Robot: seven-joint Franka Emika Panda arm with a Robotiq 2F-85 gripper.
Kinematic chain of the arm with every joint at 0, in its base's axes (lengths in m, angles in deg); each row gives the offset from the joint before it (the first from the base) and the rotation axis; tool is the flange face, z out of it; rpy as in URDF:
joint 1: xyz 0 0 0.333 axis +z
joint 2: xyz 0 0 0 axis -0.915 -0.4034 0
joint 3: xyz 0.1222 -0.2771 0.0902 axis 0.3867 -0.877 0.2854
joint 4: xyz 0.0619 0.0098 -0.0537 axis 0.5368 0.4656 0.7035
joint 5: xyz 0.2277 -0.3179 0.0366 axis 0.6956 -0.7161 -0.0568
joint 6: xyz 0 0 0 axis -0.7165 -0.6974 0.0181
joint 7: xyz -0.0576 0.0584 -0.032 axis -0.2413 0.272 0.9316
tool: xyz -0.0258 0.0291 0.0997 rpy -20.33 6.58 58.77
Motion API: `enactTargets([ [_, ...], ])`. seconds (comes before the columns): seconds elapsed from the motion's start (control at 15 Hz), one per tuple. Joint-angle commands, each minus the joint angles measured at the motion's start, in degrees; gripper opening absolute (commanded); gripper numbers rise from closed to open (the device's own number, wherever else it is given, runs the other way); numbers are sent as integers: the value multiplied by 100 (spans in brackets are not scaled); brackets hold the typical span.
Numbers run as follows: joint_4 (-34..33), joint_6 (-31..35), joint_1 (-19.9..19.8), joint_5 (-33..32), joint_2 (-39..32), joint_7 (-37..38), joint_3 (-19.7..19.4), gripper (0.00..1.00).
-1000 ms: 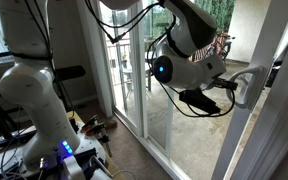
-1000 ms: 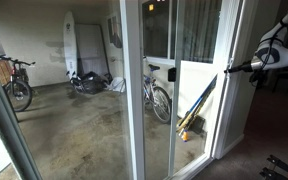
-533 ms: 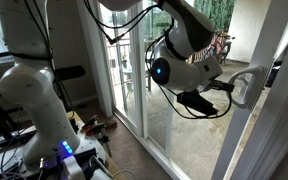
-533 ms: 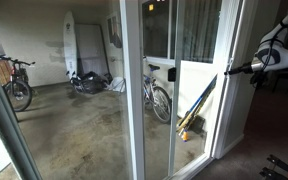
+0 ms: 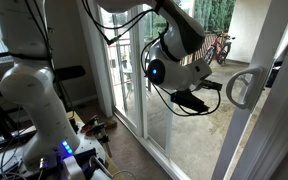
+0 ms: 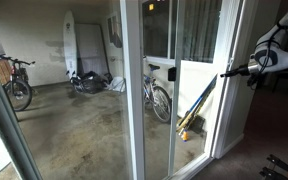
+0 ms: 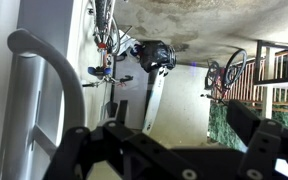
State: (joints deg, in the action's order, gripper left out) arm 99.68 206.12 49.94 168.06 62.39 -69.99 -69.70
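Exterior view, left to right: the white robot base (image 5: 32, 100) sits far left of the door handle (image 5: 230, 90), with a small blue LED (image 5: 66, 150) low on it. The arm arcs over toward the handle. Its blue ring light (image 5: 159, 70) is left of the handle, at roughly handle height. Your gripper (image 5: 214, 86) is just left of the handle, tips pointing at it. I read a thin gap there, so near but not touching. The handle is a grey D-loop, upright, on the white sliding door frame (image 5: 274, 50).

Wrist view: the handle (image 7: 46, 52) is a curved grey bar at the left edge. Your gripper (image 7: 169, 152) is to its right, with the fingers (image 7: 76, 150) spread wide and nothing between them, so it's released and empty. The handle lies outside the left-hand finger, not between the pair. This view stands upside down, with the concrete floor at the top. A bicycle (image 7: 109, 35) hangs wheels-up just right of the handle, beyond the glass.

Exterior view along the door: the handle is too small to make out here, so your gripper (image 6: 227, 72) at the door edge is the reference for it. Left of that, beyond the glass, you have a bicycle (image 6: 17, 88) far left, then a white surfboard (image 6: 71, 45) leaning on the back wall. Next comes the white door post (image 6: 134, 100), then a second bicycle (image 6: 159, 98) nearest the handle side. The gripper reaches in level from the right.

Lettering on the arm, gripper and door is too blurred to read.
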Motion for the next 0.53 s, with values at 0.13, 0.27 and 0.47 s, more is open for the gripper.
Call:
enactTargets([
  [0.13, -58, -29, -228, -100, -14, 113, -152, 100],
  [0.27, -140, 2, -287, -52, -66, 149, -201, 100],
  [0.47, -339, 75, -334, 17, -145, 291, -244, 100],
])
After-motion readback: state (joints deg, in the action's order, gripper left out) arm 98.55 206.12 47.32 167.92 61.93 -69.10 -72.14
